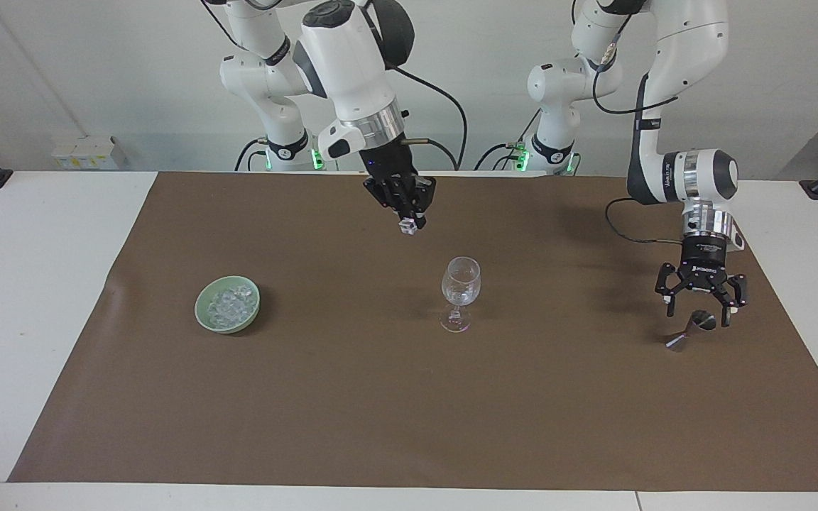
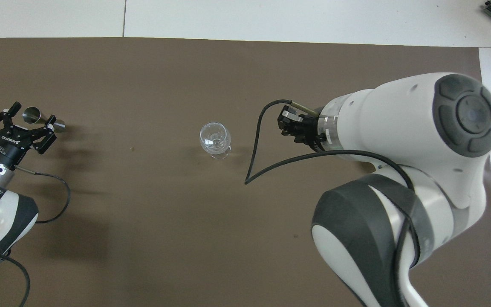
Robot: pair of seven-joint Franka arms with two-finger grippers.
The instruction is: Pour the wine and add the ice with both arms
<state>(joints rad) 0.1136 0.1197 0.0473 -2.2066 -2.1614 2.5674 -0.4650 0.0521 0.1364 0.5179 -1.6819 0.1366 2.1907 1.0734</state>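
A clear stemmed wine glass stands upright mid-mat; I cannot make out wine in it. The ice is heaped in a small green bowl toward the right arm's end, and the right arm hides both in the overhead view. My right gripper hangs in the air between bowl and glass, shut on one ice cube. A small metal jigger lies on its side toward the left arm's end. My left gripper is open just above it.
A brown mat covers most of the white table. A black cable loops down from the right arm's wrist beside the glass. Small white boxes sit off the table by the wall.
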